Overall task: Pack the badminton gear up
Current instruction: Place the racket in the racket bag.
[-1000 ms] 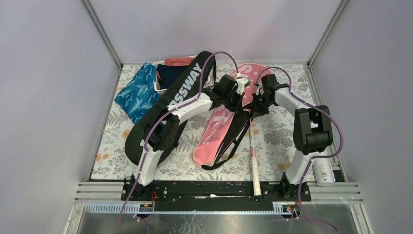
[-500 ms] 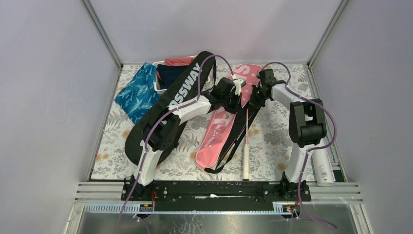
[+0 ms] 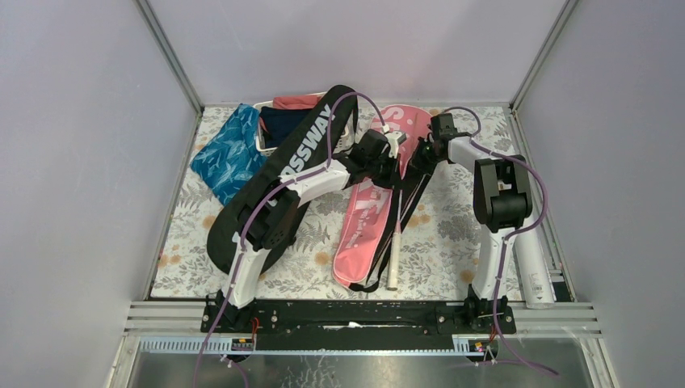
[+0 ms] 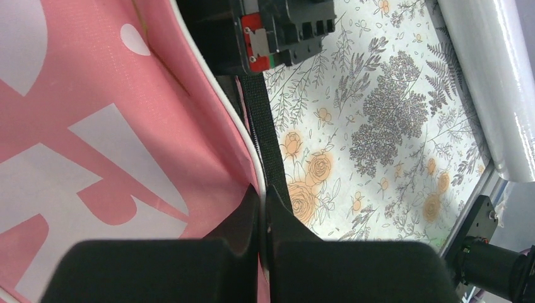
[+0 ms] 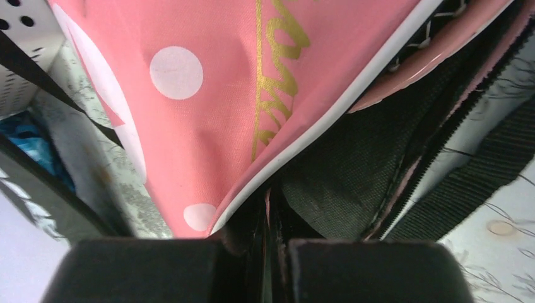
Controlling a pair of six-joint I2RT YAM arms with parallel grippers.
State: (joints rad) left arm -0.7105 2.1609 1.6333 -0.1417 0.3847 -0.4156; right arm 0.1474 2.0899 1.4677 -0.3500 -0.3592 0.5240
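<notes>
Just swung the pink SPORT bag (image 3: 367, 218) round: now lying almost straight from 12 o'clock to 6 through the middle of the table (image 3: 452, 234). Carried the white-handled racket (image 3: 393, 263) along with it, shaft running up into the open zip side, grip poking out toward 6 o'clock just beside the bag's narrow end. Through the right wrist camera, a glimpse of a strung head tucked inside the mouth against black lining.

Clamped shut with the left gripper (image 4: 262, 208) on the bag's white-piped rim, nothing but fabric between the fingers. Clamped shut likewise with the right gripper (image 5: 271, 221) on the same bag's edge near 1 o'clock, piping and lining pinched together.

Reads as seating the racket deeper before zipping: one racket nearly bagged, zip not yet closed. Still waiting: white shuttlecock tube (image 3: 535, 271) at 4 o'clock by the table's edge, black CROSSWAY bag (image 3: 303, 149) at 10 o'clock, its top draped over the white basket (image 3: 261, 137) at 11.

Against a second ago: then slanting from 1 o'clock toward 7, with the grip reaching almost to the base rail at 6; now straighter, with the grip drawn well back from the rail and close to the bag. Right elbow pulled in and farther from the rail. No shift in tube, black bag, basket or blue patterned cloth (image 3: 230, 153).
</notes>
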